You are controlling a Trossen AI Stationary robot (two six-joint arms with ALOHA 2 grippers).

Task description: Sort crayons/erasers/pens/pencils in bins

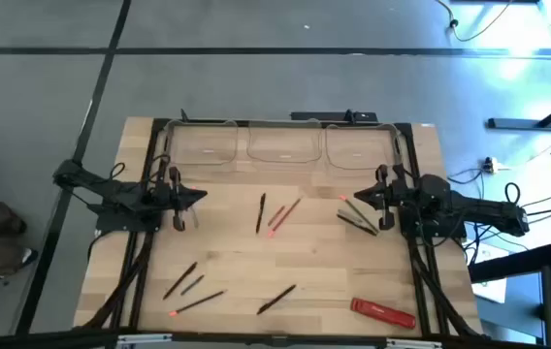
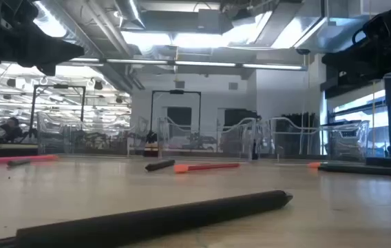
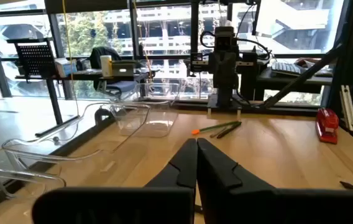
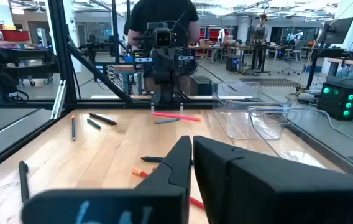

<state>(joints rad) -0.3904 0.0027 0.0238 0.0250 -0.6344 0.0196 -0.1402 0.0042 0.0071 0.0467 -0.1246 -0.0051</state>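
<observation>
From above, the light wooden table [image 1: 285, 257] has three clear plastic bins [image 1: 280, 143] in a row along its far edge. The left gripper [image 1: 201, 197] waits over the left side of the table, its two dark fingers pressed together and holding nothing. The right gripper [image 1: 357, 199] waits over the right side, its fingers almost together and also holding nothing. A thin black pen lies in the middle between the two grippers, well apart from both, beside thin red-orange sticks [image 1: 285, 215]. More dark sticks lie just beside the right gripper, and a few more lie near the front edge. A flat red bar [image 1: 383, 311] rests at the front right.

From table height, one long black pen [image 2: 154, 219] lies close in front. An orange stick [image 2: 206, 166] lies farther back, and the clear bins [image 2: 244, 138] stand behind it.

From the left wrist, the left gripper's fingers [image 3: 186, 165] touch each other. Two clear bins [image 3: 142, 118] sit off to one side.

From the right wrist, the right gripper's fingers [image 4: 179, 158] sit with a thin gap between them. Pens [image 4: 102, 118] lie on the wood ahead, apart from the fingers.
</observation>
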